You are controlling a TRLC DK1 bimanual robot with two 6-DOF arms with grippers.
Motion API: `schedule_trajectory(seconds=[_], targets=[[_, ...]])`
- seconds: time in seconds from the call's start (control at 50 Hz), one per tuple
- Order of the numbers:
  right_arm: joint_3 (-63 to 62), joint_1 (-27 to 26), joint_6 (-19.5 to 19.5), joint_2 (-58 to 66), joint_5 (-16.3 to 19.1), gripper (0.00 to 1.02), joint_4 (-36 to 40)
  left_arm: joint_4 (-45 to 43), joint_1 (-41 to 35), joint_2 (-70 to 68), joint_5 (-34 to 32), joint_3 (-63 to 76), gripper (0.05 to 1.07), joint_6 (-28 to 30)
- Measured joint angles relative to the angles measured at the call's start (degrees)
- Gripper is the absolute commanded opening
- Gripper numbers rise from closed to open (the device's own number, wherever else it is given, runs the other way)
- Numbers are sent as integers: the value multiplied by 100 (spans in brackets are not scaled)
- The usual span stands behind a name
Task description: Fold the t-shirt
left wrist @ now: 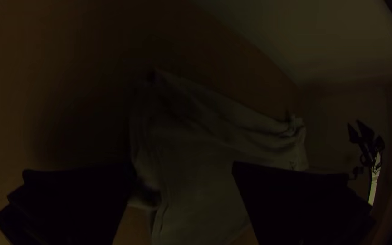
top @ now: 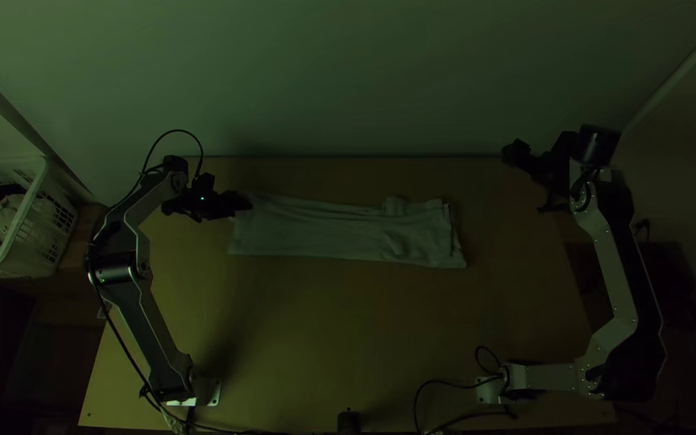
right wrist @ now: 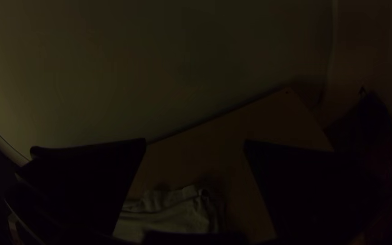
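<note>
T-shirt (top: pixel 340 234) in a long, narrow folded band, laid crosswise on the far half of the light wooden table (top: pixel 283 346). At the near edge, about midway between the arm bases, a small dark object (top: pixel 349 421); to either side of it, black cables (top: pixel 445 383), looping beside the base of the right arm (top: pixel 618 278) and trailing from the base of the left arm (top: pixel 151 322). Farther in, the near long side of the garment, nearly straight and parallel to the table's near edge, with a slightly projecting corner at the right-hand end. Along that same end, several stacked layers, with rolled edges in the right wrist view. Across the upper surface, shallow lengthwise creases, more marked toward the far side. Beyond the table's left side, a white slatted basket (top: pixel 22 272) with pale, crumpled cloth (top: pixel 8 213) inside. At the far left-hand corner of the folded band, left gripper (top: pixel 243 203), released, with fingers (left wrist: pixel 296 199) spread wide in its own wrist view and fabric visible between them; impossible to tell whether in contact with the cloth. On the far long side, toward the right-hand end, a small raised tuft of fabric (top: pixel 395 206). Near the table's far right corner, apart from the garment, right gripper (top: pixel 517 155), likewise released, with a broad gap between black fingers in its own wrist view. Behind the far edge, a plain pale wall (top: pixel 324 80).
</note>
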State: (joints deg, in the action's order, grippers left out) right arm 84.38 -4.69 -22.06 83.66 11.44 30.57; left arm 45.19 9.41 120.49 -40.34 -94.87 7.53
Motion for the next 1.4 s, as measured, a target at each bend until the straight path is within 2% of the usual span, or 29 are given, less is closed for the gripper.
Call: schedule_trajectory(seconds=[0.5,0.58,0.62,0.64,0.68,0.74,0.76,0.94,1.12,1.4], targets=[[0,0,0,-188,0,99,37,-238,-844,0,20,42,103,-402],[0,0,0,-199,0,99,37,-297,-914,-9,116,63,98,-516],[-2,0,0,-203,0,99,37,-315,-931,-22,190,74,88,-549],[-7,0,0,-203,0,99,37,-321,-938,-28,234,79,79,-568],[-22,0,0,-219,0,99,35,-341,-960,-50,326,98,56,-608],[-68,0,0,-245,0,99,39,-426,-979,-83,470,144,14,-658],[-79,0,0,-254,0,99,39,-466,-979,-92,514,170,7,-675],[-197,0,0,-304,0,99,31,-590,-841,-153,723,350,8,-909],[-463,0,0,-411,0,99,-52,-365,-503,-260,942,380,8,-903],[-909,0,-2,-603,0,99,-444,433,509,-295,1178,57,8,-470]])
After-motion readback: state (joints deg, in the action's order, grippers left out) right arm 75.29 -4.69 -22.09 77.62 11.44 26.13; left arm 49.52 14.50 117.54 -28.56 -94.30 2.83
